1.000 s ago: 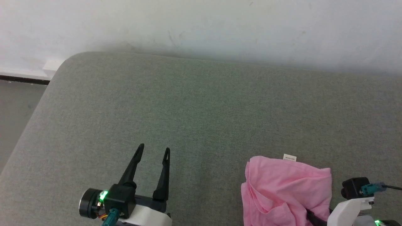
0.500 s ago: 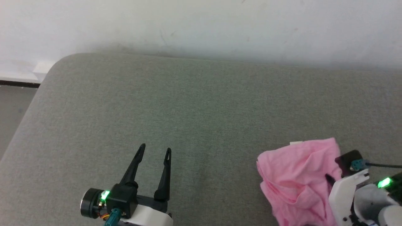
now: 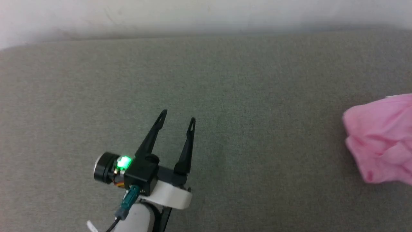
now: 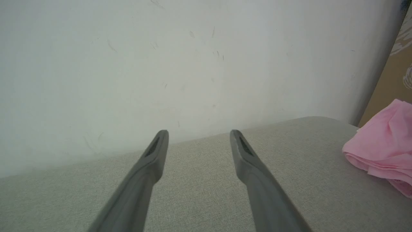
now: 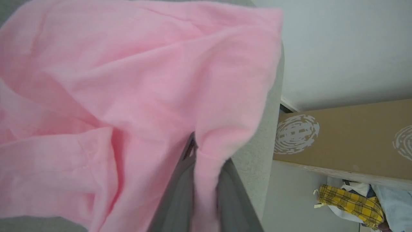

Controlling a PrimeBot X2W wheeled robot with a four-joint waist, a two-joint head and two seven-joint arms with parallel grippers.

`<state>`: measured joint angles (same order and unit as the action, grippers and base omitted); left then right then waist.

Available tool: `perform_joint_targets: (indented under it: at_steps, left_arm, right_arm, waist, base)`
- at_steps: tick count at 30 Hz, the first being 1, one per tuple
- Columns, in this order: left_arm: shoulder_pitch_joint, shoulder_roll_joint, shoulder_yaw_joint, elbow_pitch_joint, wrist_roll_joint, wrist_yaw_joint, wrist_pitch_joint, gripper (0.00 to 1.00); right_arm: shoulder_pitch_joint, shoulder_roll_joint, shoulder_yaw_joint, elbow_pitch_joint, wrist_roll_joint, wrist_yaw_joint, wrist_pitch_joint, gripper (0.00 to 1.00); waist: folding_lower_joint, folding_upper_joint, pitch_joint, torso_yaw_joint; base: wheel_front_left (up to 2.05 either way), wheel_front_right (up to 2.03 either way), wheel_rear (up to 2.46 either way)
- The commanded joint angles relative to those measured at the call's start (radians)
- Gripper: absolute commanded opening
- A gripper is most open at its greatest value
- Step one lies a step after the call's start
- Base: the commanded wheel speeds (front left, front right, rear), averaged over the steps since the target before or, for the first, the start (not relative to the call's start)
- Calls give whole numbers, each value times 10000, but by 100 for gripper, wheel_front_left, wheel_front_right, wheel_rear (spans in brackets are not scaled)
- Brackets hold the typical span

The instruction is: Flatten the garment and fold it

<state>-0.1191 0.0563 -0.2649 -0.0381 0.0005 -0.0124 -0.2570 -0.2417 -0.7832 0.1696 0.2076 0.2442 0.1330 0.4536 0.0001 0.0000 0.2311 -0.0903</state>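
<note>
Shorts [image 3: 379, 145] [image 4: 383, 145] [image 5: 128, 80] sit bunched at the far right of the grey fabric-covered counter [image 3: 244, 83], close to its edge. My read of the step: carry them away to the right to set them aside.

Carry low and slow so the thin cloth stays together instead of opening. Then lay the cloth down and open your right hand. Risk: cloth sliding off the right side.

Right hand [image 5: 202, 154] is clamped on a fold of pink fabric, pinched between both fingers. Left hand has its fingers spread wide and holds nothing. It hangs over bare counter, well apart from the shorts.
</note>
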Motion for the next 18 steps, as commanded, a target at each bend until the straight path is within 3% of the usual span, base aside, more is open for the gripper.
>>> perform_joint_targets:
  at_steps: [1,10,18]
  left_arm:
    - [-248,22,-28,17,94,-65,-47,100]
    - [-1335,261,-258,-11,355,-36,-47,100]
    - [-1685,341,-423,-78,302,122,-47,100]
  right_arm:
    - [-221,-110,-8,317,72,-23,-205,0]
    - [-1567,-1360,166,3869,-177,-23,-2585,0]
    - [-2516,-1626,-382,6276,-687,-23,-3894,0]
  waist:
    - [-1,0,1368,-674]
    - [-1,0,2803,-436]
    - [-1,0,3145,-161]
  base:
    - [0,0,0]
    - [0,0,0]
    - [0,0,0]
